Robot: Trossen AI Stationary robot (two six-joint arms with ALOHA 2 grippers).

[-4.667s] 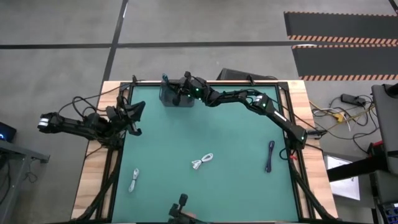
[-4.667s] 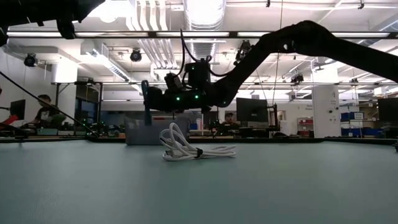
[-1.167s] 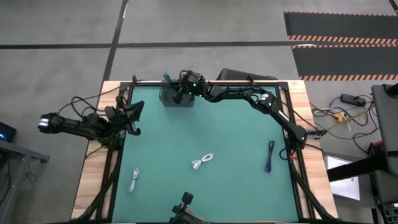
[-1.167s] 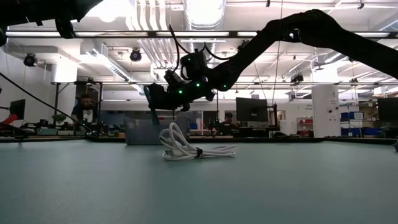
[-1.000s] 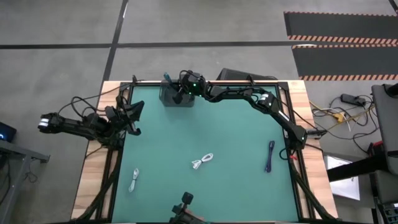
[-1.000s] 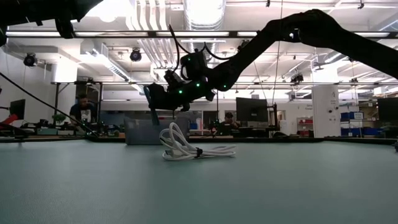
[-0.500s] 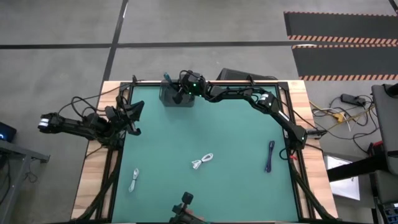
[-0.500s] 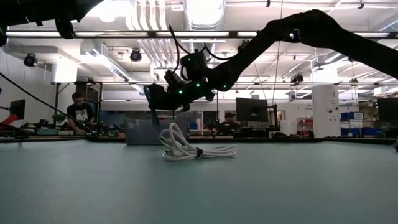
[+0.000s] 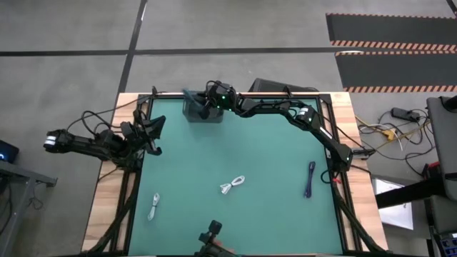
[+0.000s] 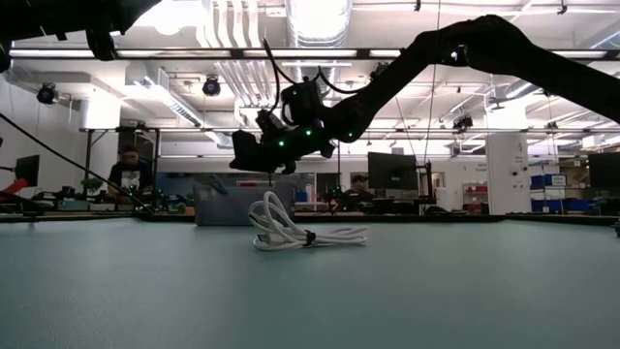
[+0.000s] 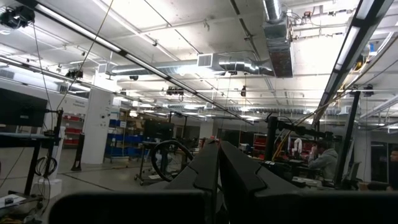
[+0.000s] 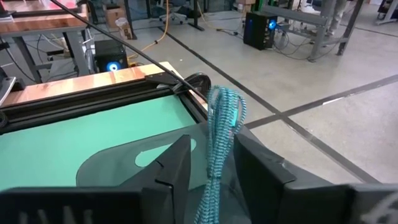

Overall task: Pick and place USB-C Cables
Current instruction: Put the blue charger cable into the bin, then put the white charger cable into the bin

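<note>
My right gripper stands open over a grey bin at the table's far edge. A teal braided USB-C cable stands loose between its fingers, its lower part down inside the bin. On the green mat lie three more cables: a white one in the middle, a pale one at the near left and a dark blue one at the right. My left gripper waits shut at the table's left edge. My right gripper has the teal cable's upper loop between its parted fingers, which point nearly level out over the bin. Whether either finger still touches the cable, I cannot tell.
A camera mount stands at the table's near edge. The white cable lies in a loose coil in front of the bin in the low view. Black rails frame the mat; people work at desks in the room behind.
The teal cable, which hung straight down from my right gripper over the bin, no longer hangs there in the low view. In the high view its top has tipped toward the table's left. Both arms have kept their places.
</note>
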